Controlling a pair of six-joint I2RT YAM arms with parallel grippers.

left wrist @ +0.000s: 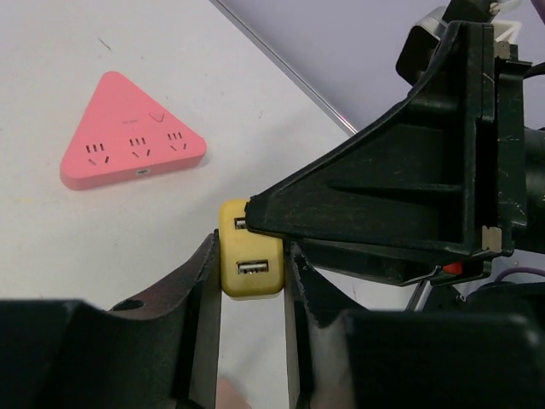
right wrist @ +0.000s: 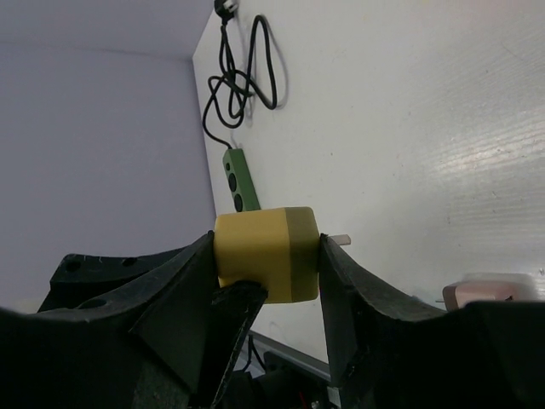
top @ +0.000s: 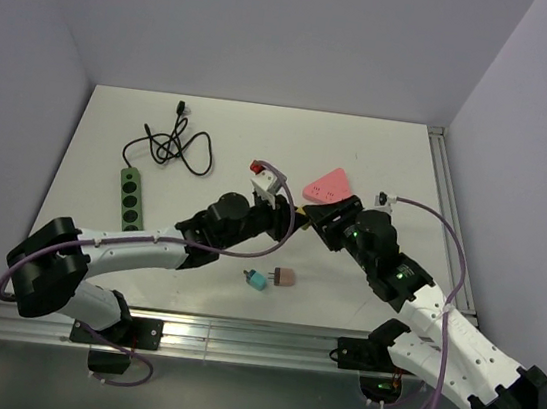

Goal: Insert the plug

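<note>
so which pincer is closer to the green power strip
Left. Both grip the yellow plug, but the left pincer is on the side facing the green power strip, while the right pincer is on the far side.

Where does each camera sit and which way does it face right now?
Top external: above and behind the bases, looking down on the table; left arm and right arm show, meeting mid-table.
Left wrist: on the left arm, facing the pink triangular socket; left pincer shows, shut on the yellow plug.
Right wrist: on the right arm, facing the green power strip; right pincer shows, gripping that plug.
Shared: both wrist views show the yellow plug.
</note>
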